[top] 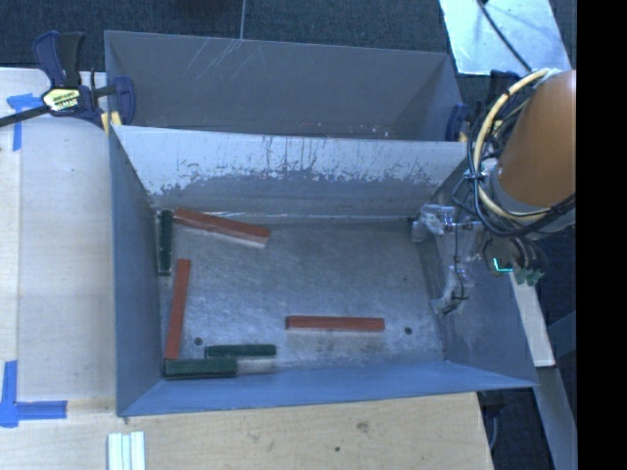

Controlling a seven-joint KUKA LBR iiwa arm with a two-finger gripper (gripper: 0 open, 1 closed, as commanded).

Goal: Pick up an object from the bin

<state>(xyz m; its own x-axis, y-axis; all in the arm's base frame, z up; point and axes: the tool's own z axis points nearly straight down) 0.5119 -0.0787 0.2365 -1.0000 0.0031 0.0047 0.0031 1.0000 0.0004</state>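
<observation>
My gripper (453, 287) hangs at the bin's right side, close to the right wall and above the floor, with nothing seen in it. The nearest loose thing is a flat red-brown stick (335, 324), lying lengthwise on the floor to the gripper's lower left and well apart from it.
Along the left wall lie a dark green stick (165, 241) and an upright red stick (177, 309). A red stick with a pale end (220, 225) lies at the back left. Two dark green sticks (223, 359) rest in the front left corner.
</observation>
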